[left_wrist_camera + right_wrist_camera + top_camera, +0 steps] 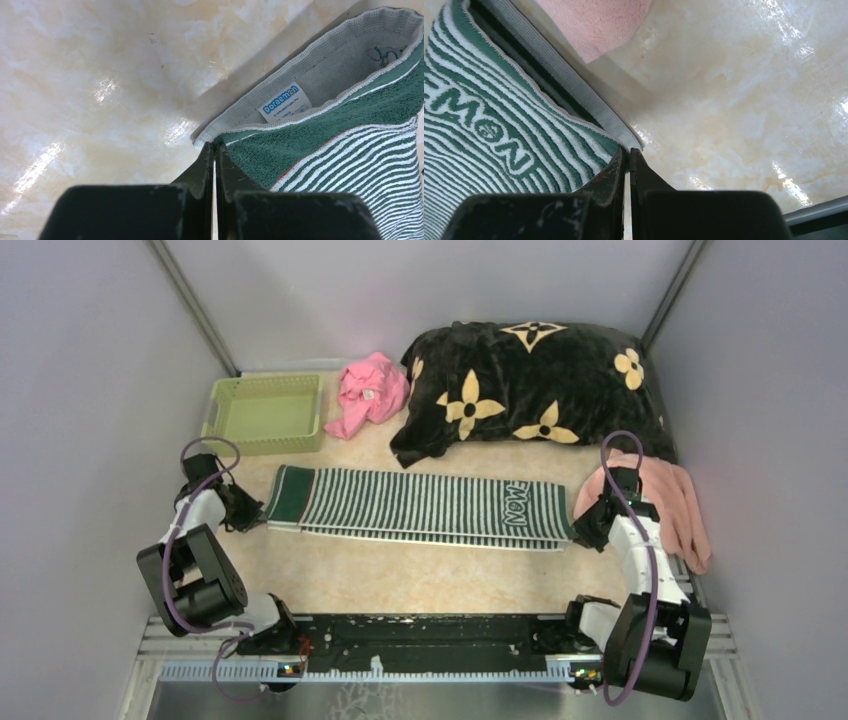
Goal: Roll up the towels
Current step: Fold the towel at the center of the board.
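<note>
Top view: green towel lies flat across mid table, long side running left to right, folded lengthwise, white stripes, solid green band at left end, lettering near right end. Pink towel sits crumpled at right edge, just beside the green towel's right end, partly behind the right arm. Blanket is heaped far right, its near edge close to the green towel's far side. Basket is far left w/ a pink cloth between it and the blanket. Left hand is low at the green towel's left end, right hand low at its right end.

Left wrist: left hand is pressed narrow, only a sliver between the fingers, tips right at a corner of the green towel. Can't tell if cloth is nipped. Grey hem curls up beyond the corner, showing a white label w/ blue print. Glossy table to the left.

Right wrist: right hand is likewise pinched to a sliver, tips touching the corner where the white hem of the green towel ends. Can't tell if anything is caught. Lettering shows on the stripes at left. An edge of the pink towel lies at top, near but apart from the green one. Bare table to the right.
</note>
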Available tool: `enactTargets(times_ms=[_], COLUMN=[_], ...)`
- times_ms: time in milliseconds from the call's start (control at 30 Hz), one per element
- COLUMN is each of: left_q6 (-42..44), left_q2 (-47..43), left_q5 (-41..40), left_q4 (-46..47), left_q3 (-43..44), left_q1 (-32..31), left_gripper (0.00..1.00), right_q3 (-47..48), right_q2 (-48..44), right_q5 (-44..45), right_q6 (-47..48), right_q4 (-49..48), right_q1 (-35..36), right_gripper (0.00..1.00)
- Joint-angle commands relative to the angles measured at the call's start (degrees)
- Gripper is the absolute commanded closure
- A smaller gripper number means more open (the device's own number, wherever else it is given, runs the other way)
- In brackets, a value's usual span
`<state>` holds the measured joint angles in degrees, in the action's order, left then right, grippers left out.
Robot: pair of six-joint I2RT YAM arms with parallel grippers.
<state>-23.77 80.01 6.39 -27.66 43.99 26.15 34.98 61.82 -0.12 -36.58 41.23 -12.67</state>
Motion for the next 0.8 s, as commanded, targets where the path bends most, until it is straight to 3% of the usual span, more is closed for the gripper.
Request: enactTargets(times_ms=[0, 200, 600, 700, 767], left_q6=[-0.1, -0.2, -1.3, -1.4, -1.4], left_q2=[-1.5, -1.9, -1.3, -1.9, -2.5], left_q5=[-4.0, -4.9, -6.2, -6.6, -6.8], left_q4=[0.7, 0.9, 1.0, 0.9, 0.7], left_q3=[0.2, -1.0, -2.0, -2.0, -1.8], left_q1=[1.0, 1.0, 1.0, 1.0, 1.0], left_gripper=[1.00, 1.00, 1.00, 0.88, 0.79], right_q3=[2.0, 0.5, -2.4, -2.1, -1.7], right_q2=[-2.4, -2.7, -0.9, -1.1, -2.0], right_q5=[2.2, 1.2, -0.9, -0.9, -1.1], right_q6=[0.3, -0.3, -0.4, -0.4, -0.2], right_q4=[1.8, 1.8, 1.4, 1.7, 1.9], right_q1=[-0.7, -0.7, -0.3, -0.3, -0.3], right_gripper=[1.00, 1.00, 0.87, 0.81, 0.67])
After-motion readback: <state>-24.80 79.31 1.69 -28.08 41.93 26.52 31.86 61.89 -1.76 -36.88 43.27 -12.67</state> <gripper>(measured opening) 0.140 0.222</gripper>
